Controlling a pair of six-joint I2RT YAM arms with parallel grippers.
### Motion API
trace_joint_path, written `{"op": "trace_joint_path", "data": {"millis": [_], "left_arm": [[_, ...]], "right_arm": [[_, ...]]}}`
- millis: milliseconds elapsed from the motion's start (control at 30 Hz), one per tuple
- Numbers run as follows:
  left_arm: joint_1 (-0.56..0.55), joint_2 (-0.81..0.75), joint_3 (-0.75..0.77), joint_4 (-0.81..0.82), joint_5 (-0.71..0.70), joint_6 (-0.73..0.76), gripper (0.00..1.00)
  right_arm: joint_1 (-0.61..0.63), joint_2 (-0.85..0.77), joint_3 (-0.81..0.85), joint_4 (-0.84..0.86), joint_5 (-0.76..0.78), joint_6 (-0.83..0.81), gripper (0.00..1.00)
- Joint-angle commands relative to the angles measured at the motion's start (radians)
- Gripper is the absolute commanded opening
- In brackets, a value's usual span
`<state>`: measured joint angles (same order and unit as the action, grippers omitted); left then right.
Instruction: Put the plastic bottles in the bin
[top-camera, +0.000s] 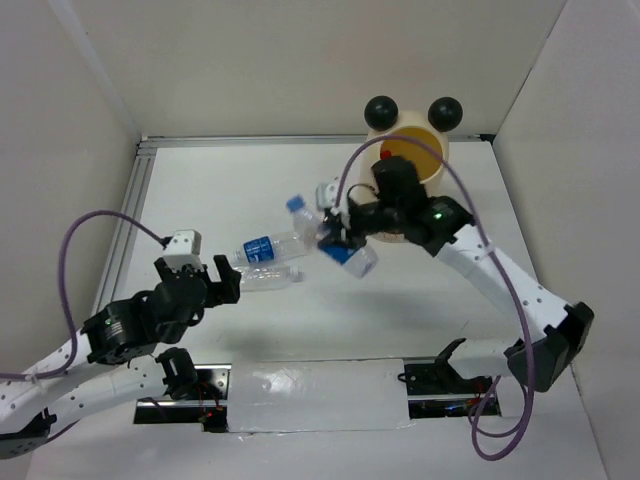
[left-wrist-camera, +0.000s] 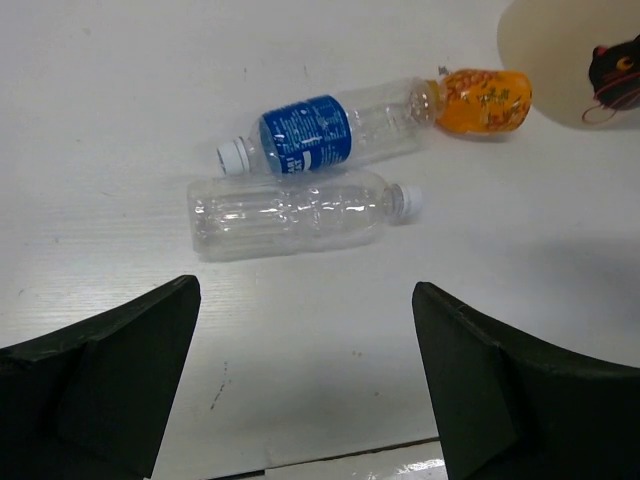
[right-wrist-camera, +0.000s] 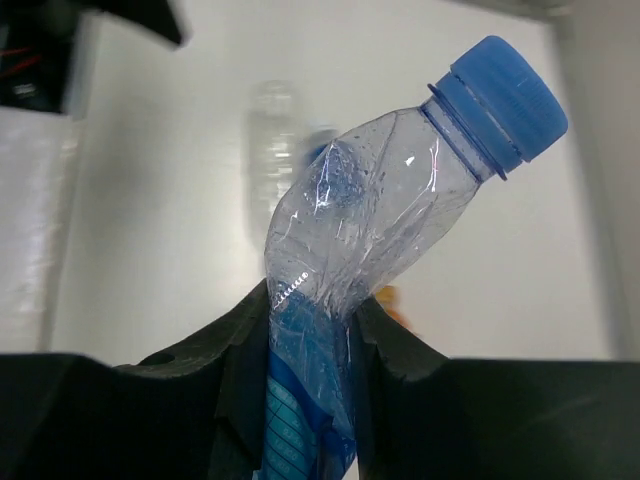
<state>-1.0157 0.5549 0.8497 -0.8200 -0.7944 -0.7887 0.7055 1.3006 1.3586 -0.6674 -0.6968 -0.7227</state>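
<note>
The blue-capped bottle (right-wrist-camera: 380, 220) hangs crushed in the right gripper's (right-wrist-camera: 315, 325) pinch, off the table, with the bin (top-camera: 446, 158) at its one o'clock (close by). This looks like the carrying step; next, swing over the rim and release. The left gripper (left-wrist-camera: 305, 300) gapes, with the loose bottles (left-wrist-camera: 290, 210) at its three o'clock.

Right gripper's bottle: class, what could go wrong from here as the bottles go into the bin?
1. The right gripper pinches the bottle at a crumpled spot, its capped end sticking out tilted; it may slip before the bin.
2. The open left gripper faces two bottles lying side by side; grabbing the clear one may roll the blue-labelled one away.
</note>
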Motion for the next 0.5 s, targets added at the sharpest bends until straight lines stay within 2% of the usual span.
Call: {"op": "trace_joint_path", "data": {"millis": [0, 33, 67, 167, 200, 333, 467], "left_arm": [[-0.003, 0.059, -0.034, 0.119, 0.063, 0.028, 1.0], [-0.003, 0.075, -0.043, 0.128, 0.076, 0.028, 1.0], [0.008, 0.109, -0.043, 0.128, 0.099, 0.028, 1.0], [0.026, 0.152, -0.052, 0.166, 0.141, 0.028, 1.0], [0.026, 0.174, -0.061, 0.177, 0.152, 0.028, 1.0], [0.057, 0.203, -0.07, 0.2, 0.195, 0.01, 1.0], [0.077, 0.26, -0.093, 0.209, 0.245, -0.073, 1.0]], "right_arm": [[-0.182, -0.084, 0.054, 0.177, -0.067, -0.064, 0.01], [-0.223, -0.101, 0.031, 0.26, -0.067, -0.064, 0.0], [-0.262, -0.127, -0.008, 0.423, -0.067, -0.064, 0.0], [-0.38, -0.11, -0.052, 0.67, -0.056, -0.055, 0.0], [-0.437, -0.097, -0.052, 0.705, -0.056, -0.046, 0.0], [-0.538, -0.038, -0.075, 0.905, -0.072, -0.008, 0.04], [-0.6, 0.029, -0.087, 0.997, -0.063, -0.018, 0.07]]}}
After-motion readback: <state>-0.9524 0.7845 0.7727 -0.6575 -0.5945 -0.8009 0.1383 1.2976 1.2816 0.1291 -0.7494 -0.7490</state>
